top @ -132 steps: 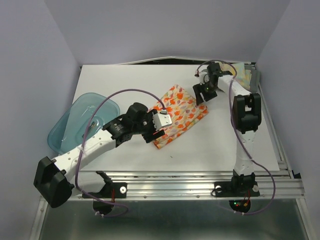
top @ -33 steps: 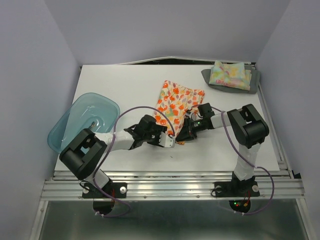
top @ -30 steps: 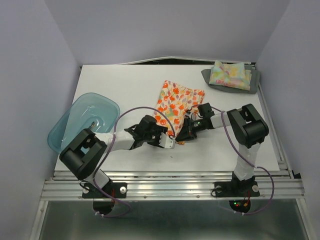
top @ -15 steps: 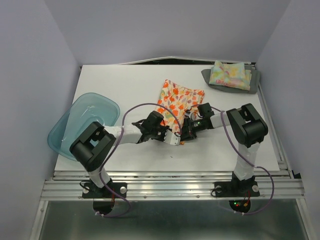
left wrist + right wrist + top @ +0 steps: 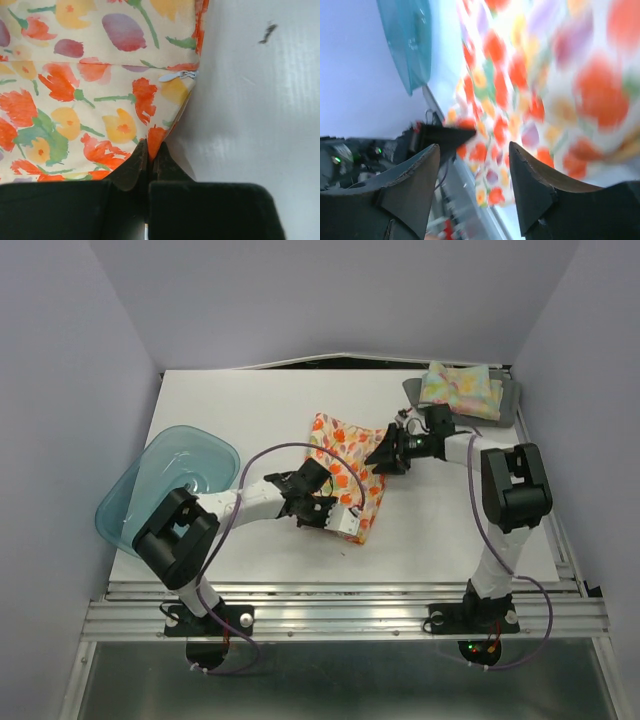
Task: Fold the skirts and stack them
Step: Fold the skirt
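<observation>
The white skirt with orange-red flowers lies folded mid-table between both arms. My left gripper is shut, pinching the skirt's near orange corner; a small zipper pull shows just above the fingers. My right gripper hovers open at the skirt's far right edge, nothing between its fingers, with the flowered cloth blurred beyond them. The pale pastel floral skirt rests folded on the dark grey skirt at the back right corner.
A translucent blue basin sits at the table's left edge and shows in the right wrist view as well. The left arm's purple cable arches over the skirt's left side. Walls close in on both sides.
The left gripper has shut on the flowered skirt's near corner. The right gripper has let go, opened and swung to the skirt's far right edge. The skirt now sits slightly left and nearer.
</observation>
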Motion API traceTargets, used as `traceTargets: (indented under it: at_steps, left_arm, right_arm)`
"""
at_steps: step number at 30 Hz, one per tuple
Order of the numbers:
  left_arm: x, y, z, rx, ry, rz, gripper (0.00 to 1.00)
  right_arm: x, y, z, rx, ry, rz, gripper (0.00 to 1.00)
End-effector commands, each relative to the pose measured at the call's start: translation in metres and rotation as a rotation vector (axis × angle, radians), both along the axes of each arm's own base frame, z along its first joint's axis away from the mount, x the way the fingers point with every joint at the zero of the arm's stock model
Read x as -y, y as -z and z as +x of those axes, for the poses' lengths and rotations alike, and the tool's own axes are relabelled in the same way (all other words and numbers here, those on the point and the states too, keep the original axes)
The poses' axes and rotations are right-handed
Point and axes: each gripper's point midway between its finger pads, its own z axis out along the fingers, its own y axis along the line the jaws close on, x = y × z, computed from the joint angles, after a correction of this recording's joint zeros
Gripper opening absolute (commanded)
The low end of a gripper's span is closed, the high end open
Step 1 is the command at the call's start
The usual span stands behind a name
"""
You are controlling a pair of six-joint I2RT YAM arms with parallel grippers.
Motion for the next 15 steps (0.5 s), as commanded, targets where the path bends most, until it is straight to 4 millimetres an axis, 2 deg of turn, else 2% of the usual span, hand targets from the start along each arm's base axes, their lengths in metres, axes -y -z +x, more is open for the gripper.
traceTargets:
  at_steps: [1, 2, 3, 4, 5, 7, 8, 10, 11, 12, 13, 14, 15]
  left_arm:
    - [0.002, -0.024, -0.035, -0.187, -0.012, -0.007, 0.0]
    - [0.003, -0.026, -0.039, -0.218, -0.02, -0.008, 0.0]
    - [0.003, -0.027, -0.045, -0.259, -0.035, -0.006, 0.0]
    - [0.009, -0.035, -0.048, -0.286, -0.032, -0.03, 0.0]
    - [0.006, -0.036, -0.055, -0.324, -0.04, -0.015, 0.0]
    - [0.008, -0.041, -0.061, -0.377, -0.048, -0.013, 0.0]
    - [0.011, -0.049, -0.068, -0.426, -0.053, -0.021, 0.0]
    - [0.013, -0.054, -0.071, -0.468, -0.064, -0.02, 0.0]
    - [0.016, -0.058, -0.074, -0.499, -0.071, -0.022, 0.0]
    - [0.017, -0.06, -0.075, -0.509, -0.076, -0.022, 0.0]
    - [0.019, -0.063, -0.075, -0.518, -0.08, -0.03, 0.0]
    - [0.021, -0.068, -0.074, -0.526, -0.096, -0.032, 0.0]
    - [0.021, -0.071, -0.075, -0.536, -0.091, -0.028, 0.0]
  right_arm:
    - [-0.001, -0.075, 0.064, 0.361, -0.017, -0.069, 0.64]
    - [-0.001, -0.077, 0.074, 0.388, -0.018, -0.083, 0.65]
    - [0.002, -0.059, 0.086, 0.363, -0.004, -0.131, 0.65]
    - [0.003, -0.056, 0.096, 0.393, -0.009, -0.155, 0.65]
    - [0.001, -0.068, 0.113, 0.449, -0.005, -0.161, 0.66]
    - [0.005, -0.055, 0.13, 0.461, 0.004, -0.215, 0.66]
    - [-0.001, -0.045, 0.142, 0.484, -0.016, -0.226, 0.65]
    - [-0.003, -0.03, 0.152, 0.49, -0.023, -0.262, 0.65]
    - [-0.008, -0.008, 0.154, 0.467, -0.046, -0.271, 0.62]
    - [-0.009, 0.0, 0.156, 0.458, -0.05, -0.272, 0.61]
    - [-0.016, 0.004, 0.155, 0.458, -0.072, -0.258, 0.6]
    - [-0.023, 0.023, 0.15, 0.438, -0.105, -0.256, 0.58]
    - [-0.027, 0.032, 0.144, 0.428, -0.13, -0.254, 0.57]
